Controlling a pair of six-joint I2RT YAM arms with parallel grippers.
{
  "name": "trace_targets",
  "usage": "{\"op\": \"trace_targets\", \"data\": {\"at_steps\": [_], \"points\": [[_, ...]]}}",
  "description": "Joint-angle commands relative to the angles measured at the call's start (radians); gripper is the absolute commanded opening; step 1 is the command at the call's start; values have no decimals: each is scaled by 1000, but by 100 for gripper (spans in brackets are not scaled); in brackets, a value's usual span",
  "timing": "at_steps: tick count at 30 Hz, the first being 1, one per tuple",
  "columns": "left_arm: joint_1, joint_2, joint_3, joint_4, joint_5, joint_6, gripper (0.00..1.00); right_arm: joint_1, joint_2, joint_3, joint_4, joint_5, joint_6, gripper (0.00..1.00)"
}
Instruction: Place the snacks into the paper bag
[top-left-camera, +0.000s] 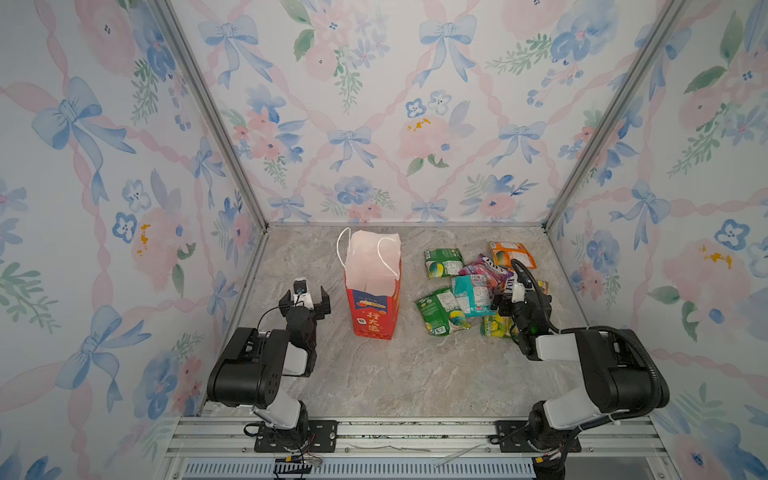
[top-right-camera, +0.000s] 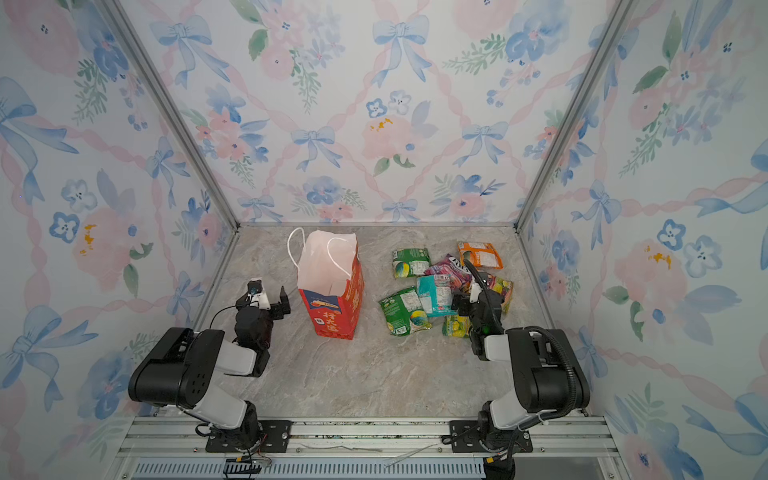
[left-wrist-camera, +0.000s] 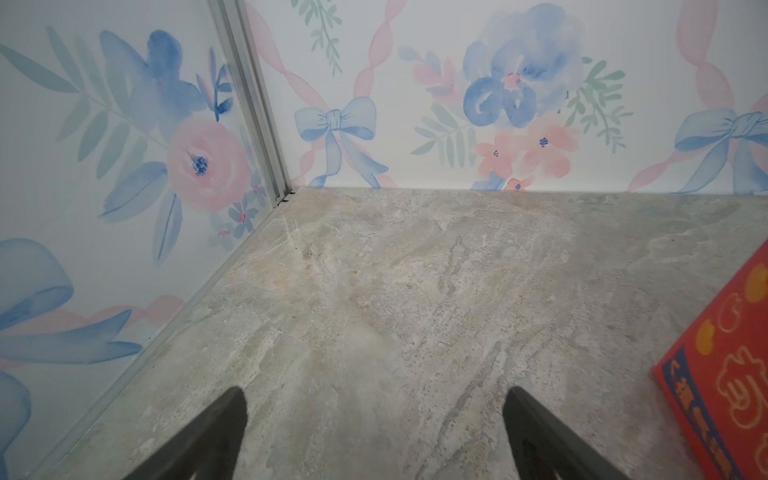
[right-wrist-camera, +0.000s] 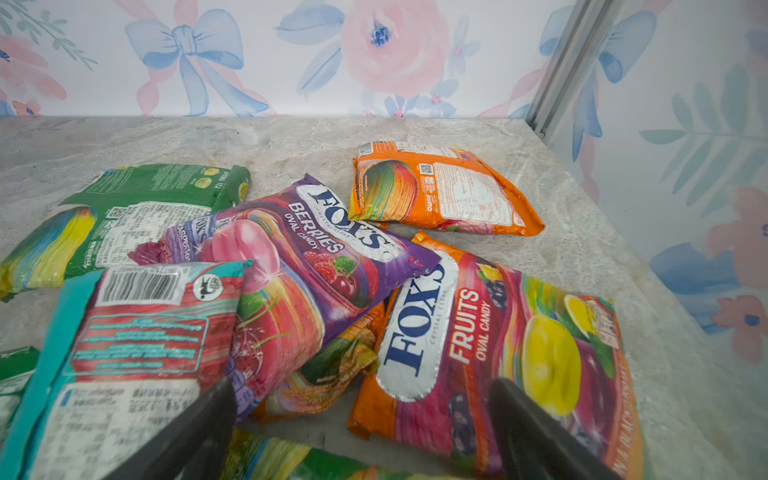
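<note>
The red paper bag (top-left-camera: 371, 312) (top-right-camera: 332, 313) stands upright and open on the marble counter (top-left-camera: 395, 374), left of centre in both top views, with its white inside and cord handles showing. The snacks lie in a loose pile on the counter to its right, well apart from it. A green packet (top-left-camera: 444, 262) (right-wrist-camera: 137, 208) and an orange one (top-left-camera: 512, 253) (right-wrist-camera: 440, 191) lie farthest back. A purple Berries packet (top-left-camera: 484, 266) (right-wrist-camera: 316, 257) sits between them and overlaps a teal packet (top-left-camera: 471, 294) (right-wrist-camera: 124, 353). A second green packet (top-left-camera: 442, 311) and a yellow-green one (top-left-camera: 494, 326) lie nearest the arms. An orange-pink Fruits packet (right-wrist-camera: 498, 353) (top-right-camera: 503, 291) is at the pile's right edge, partly hidden by the right arm (top-left-camera: 528, 316) in both top views. The right jaws are spread wide and pinch nothing. They hover low over the pile, with one dark finger (right-wrist-camera: 195, 436) in front of the teal packet and the other in front of the Fruits packet. The left arm (top-left-camera: 301, 320) is just left of the bag. Its jaws are also spread and hold nothing, its fingers (left-wrist-camera: 208, 436) pointing over bare counter. The bag's red side (left-wrist-camera: 723, 374) shows at the edge of the left wrist view.
</note>
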Motion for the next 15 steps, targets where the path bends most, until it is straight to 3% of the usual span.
{"op": "trace_targets", "data": {"at_steps": [1, 15], "points": [[4, 7, 1, 1, 19, -1, 98, 7, 9, 17, 14, 13, 1, 96], [5, 10, 5, -2, 21, -1, 98, 13, 10, 18, 14, 21, -2, 97]]}}
